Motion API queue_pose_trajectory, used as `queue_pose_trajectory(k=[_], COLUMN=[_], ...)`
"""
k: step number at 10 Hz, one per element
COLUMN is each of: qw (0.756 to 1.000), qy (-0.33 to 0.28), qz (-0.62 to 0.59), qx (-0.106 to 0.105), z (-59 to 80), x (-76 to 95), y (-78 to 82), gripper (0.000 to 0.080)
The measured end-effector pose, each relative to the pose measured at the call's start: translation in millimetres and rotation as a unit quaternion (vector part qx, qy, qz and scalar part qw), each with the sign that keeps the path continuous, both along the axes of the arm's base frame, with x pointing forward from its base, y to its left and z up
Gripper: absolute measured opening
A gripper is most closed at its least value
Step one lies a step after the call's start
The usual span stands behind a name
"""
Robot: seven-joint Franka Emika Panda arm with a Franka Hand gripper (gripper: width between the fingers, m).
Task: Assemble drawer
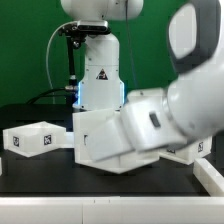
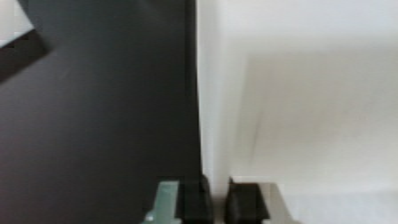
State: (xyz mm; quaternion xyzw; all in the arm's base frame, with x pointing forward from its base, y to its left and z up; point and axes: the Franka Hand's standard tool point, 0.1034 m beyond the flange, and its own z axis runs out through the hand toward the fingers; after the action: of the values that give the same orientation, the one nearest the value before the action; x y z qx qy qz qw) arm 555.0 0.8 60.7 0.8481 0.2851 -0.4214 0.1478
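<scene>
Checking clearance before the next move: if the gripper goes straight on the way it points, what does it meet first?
Most likely the drawer casing: its white wall runs edge-on between the fingertips of the gripper. Beside it lies the black table; depth is unclear.

A black tabletop [image 1: 40, 175] with a pale front edge [image 1: 100, 212] lay before a green backdrop [image 1: 25, 55]; a dark upright post [image 1: 68, 65] rose at the rear, toward the exterior view's left.
</scene>
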Motion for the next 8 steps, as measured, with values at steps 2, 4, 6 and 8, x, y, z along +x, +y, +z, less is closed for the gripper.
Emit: queue_pose_trajectory(k=[2,4,6,8], qw=[0.999,0.992,0.982,0.972], qy=[-0.016,-0.091,-0.146,-0.171], qz=[0.0,0.018,0.025,0.032], qx=[0.028,0.084,0.115,0.16], z=[19.7,39.3,36.6,60.8], x=[5.2,25.2,28.8,40.7], y=[-0.8,-8.0,-10.8,-5.9], gripper=[0.0032,0.0032,0.0032,0.0032])
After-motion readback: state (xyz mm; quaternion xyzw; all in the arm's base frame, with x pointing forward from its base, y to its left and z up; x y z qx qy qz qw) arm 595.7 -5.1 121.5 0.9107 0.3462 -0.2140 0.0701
